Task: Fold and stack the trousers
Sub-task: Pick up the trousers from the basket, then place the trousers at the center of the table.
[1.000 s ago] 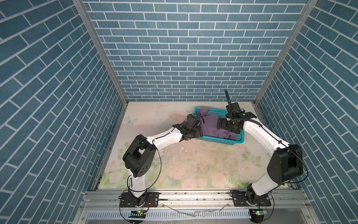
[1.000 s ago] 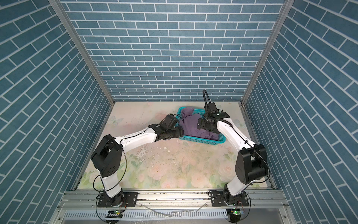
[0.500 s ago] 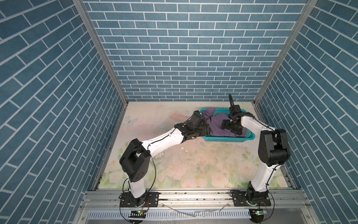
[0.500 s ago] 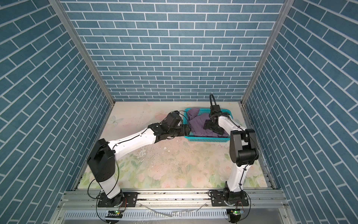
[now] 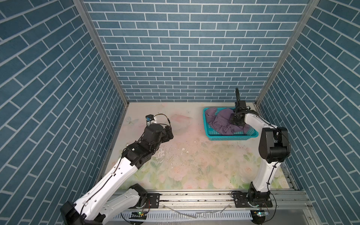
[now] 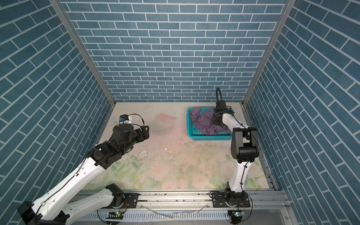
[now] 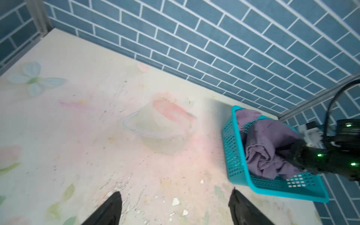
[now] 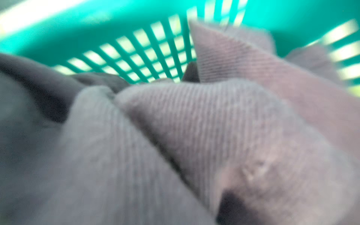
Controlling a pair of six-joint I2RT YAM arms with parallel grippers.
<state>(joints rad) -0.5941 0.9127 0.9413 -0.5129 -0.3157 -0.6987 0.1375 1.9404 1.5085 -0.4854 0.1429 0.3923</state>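
Note:
The muted-purple trousers [image 5: 222, 121] [image 6: 204, 121] lie crumpled in the teal basket [image 5: 231, 138] [image 6: 210, 138] at the back right of the table. My right gripper [image 5: 235, 121] [image 6: 214, 120] reaches down into the heap from the basket's right side, its fingers buried in the cloth. In the right wrist view ribbed purple trousers [image 8: 194, 126] fill the picture before the basket [image 8: 136, 58] wall, with no fingers showing. My left gripper [image 7: 175, 206] [image 5: 169, 134] hovers open and empty over the table's left middle, well apart from the basket [image 7: 231, 148] and trousers [image 7: 268, 148].
Blue brick walls enclose the floral table [image 5: 194, 165] on three sides, and the basket stands close to the right wall. A scuffed patch with white flakes [image 5: 183, 150] marks the table's middle. A metal rail [image 5: 194, 196] runs along the front edge.
My left arm has drawn back from the basket's left side to the table's left middle. The basket has slid a little to the right. The right gripper has come down into the trousers and closed.

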